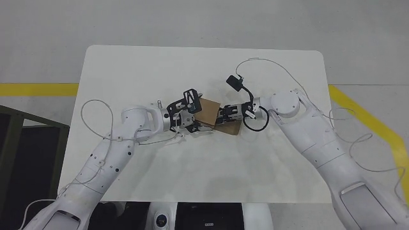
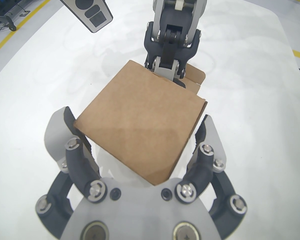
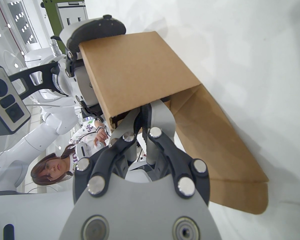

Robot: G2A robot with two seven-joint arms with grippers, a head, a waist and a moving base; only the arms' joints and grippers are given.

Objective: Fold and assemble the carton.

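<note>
Two grippers share one half-formed carton (image 1: 209, 112).

The left gripper (image 2: 137, 114) straddles the carton's end, its fingers spread wide and the pads against both sides, likely to anchor it. The carton is near the middle of the white table (image 1: 192, 179), with an end flap (image 3: 222, 156) hanging open above the surface. The right gripper (image 3: 145, 111), fingers almost together, reaches in under the top panel, apparently to square that open end.

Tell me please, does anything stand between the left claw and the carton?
Nothing visible does. The carton sits directly between the fingers of the left claw, and the right claw reaches into its open far end.
</note>
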